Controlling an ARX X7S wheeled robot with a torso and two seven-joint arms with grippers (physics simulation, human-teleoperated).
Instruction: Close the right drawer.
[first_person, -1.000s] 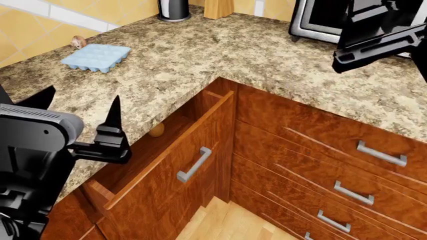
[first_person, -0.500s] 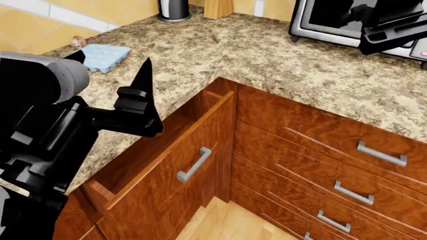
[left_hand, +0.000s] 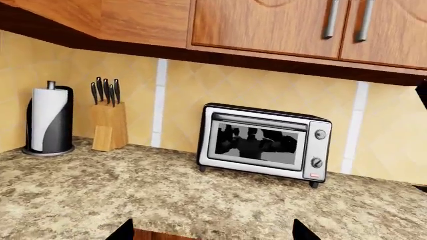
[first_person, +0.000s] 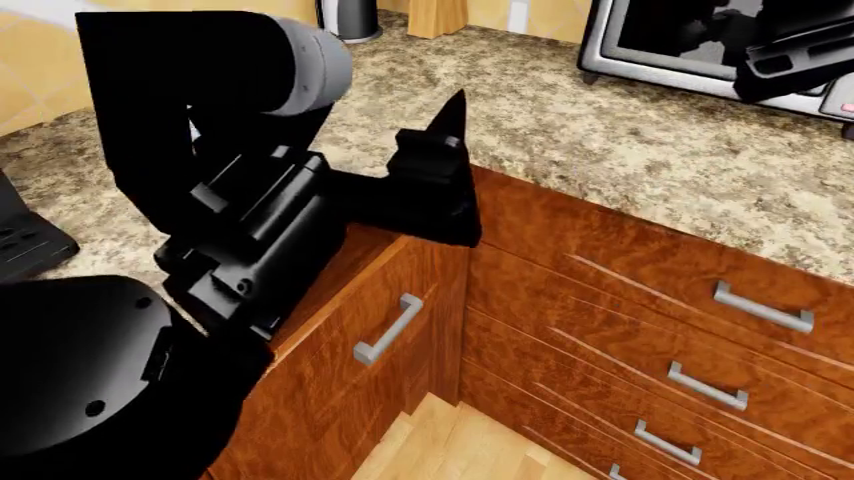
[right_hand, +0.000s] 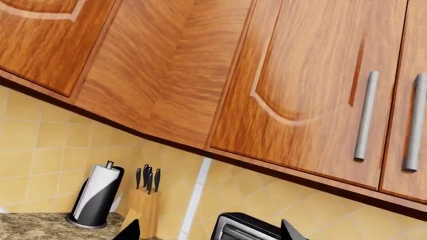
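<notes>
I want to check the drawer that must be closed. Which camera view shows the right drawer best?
The head view. It shows the right drawer pulled out, with its silver handle, though the left arm hides its inside. Both wrist views look at the wall, upper cabinets and toaster oven; neither shows the drawer.

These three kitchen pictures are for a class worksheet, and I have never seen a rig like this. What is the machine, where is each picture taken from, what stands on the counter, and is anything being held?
It is a simulated two-armed robot with a camera on its head and one near each gripper. The head view looks down over a granite countertop; the big black shape is the left arm, its left gripper above the open right drawer, which has a short silver handle. The right gripper is at that view's upper right, by the toaster oven. The left wrist view faces the toaster oven, a knife block and a paper towel roll. The right wrist view points up at the wall cabinets. Both grippers look open, and nothing is held.
</notes>
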